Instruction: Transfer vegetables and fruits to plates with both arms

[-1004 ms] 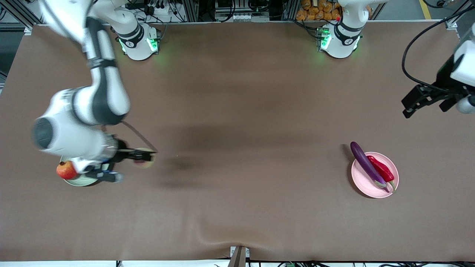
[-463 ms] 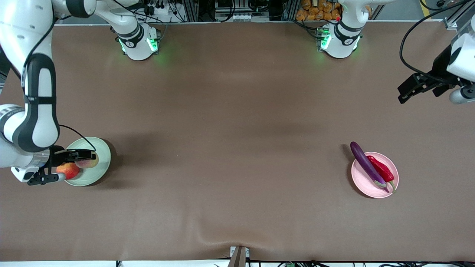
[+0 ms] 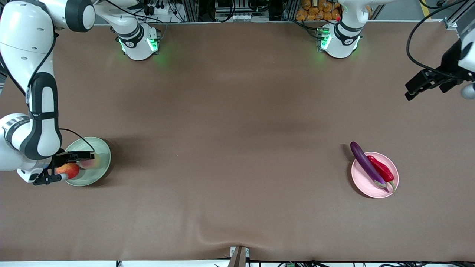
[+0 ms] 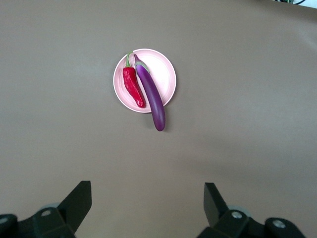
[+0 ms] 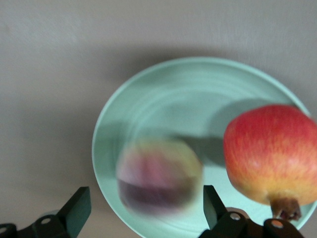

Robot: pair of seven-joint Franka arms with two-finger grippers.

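My right gripper (image 3: 78, 165) is open just over the pale green plate (image 3: 101, 155). The yellow-pink peach (image 3: 89, 162) is blurred and sits on the plate between the spread fingers. The red pomegranate-like fruit (image 3: 68, 170) lies on the same plate beside it. The right wrist view shows the plate (image 5: 188, 94), the peach (image 5: 158, 176), the fruit (image 5: 272, 151) and my gripper (image 5: 144, 199). The purple eggplant (image 3: 365, 163) and red chili (image 3: 381, 169) lie on the pink plate (image 3: 373, 185). My left gripper (image 3: 418, 88) waits open and empty, high over the table's left-arm end.
The left wrist view looks down on the pink plate (image 4: 166, 67) with eggplant (image 4: 151, 96) and chili (image 4: 132, 87), its own gripper (image 4: 147, 198) open. The eggplant's tip overhangs the plate rim. A brown cloth (image 3: 237, 129) covers the table.
My right arm swung with the peach from beside the green plate to over it, and its fingers opened off the peach. My left gripper shifted slightly at the table's end.
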